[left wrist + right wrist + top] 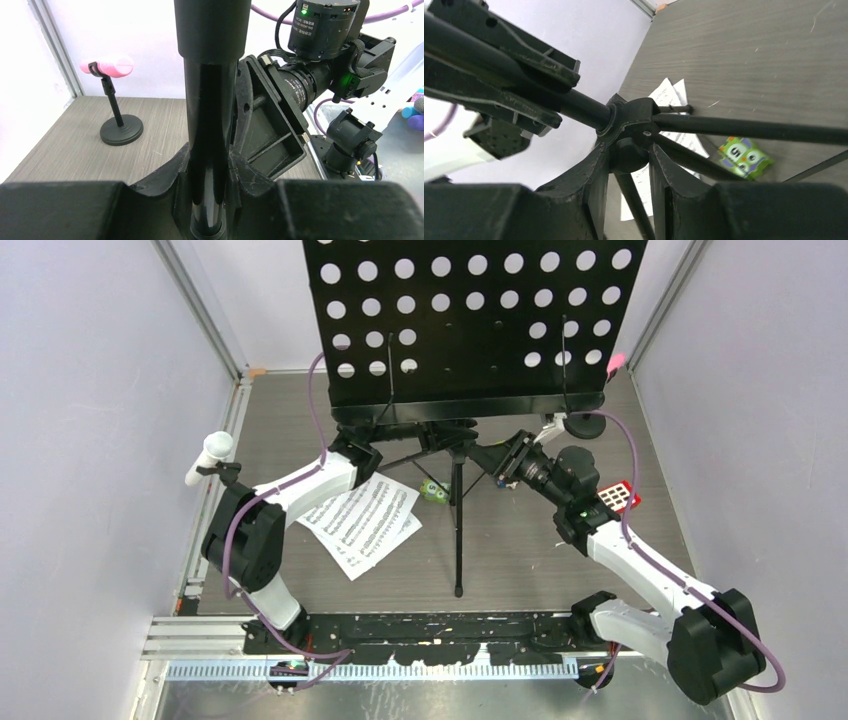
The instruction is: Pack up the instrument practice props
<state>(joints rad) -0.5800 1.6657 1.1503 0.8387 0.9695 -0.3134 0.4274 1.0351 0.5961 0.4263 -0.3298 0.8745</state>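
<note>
The black perforated music desk (470,320) stands on tripod legs (458,530) at the back of the table. My left gripper (212,170) is shut on the stand's black pole (210,115), just under the desk (410,437). From the right side, my right gripper (626,165) is shut on the round knob (626,152) at the tripod hub (482,448). White sheet-music pages (365,520) lie on the table left of the legs. A pink microphone (107,67) sits on its round-based mount (121,131). The white microphone (213,452) stands at the left wall.
A green toy block (433,492) lies by the tripod legs, also seen in the right wrist view (744,156). A small red keypad (620,498) rests beside the right arm. Walls close in the table on the left, right and back.
</note>
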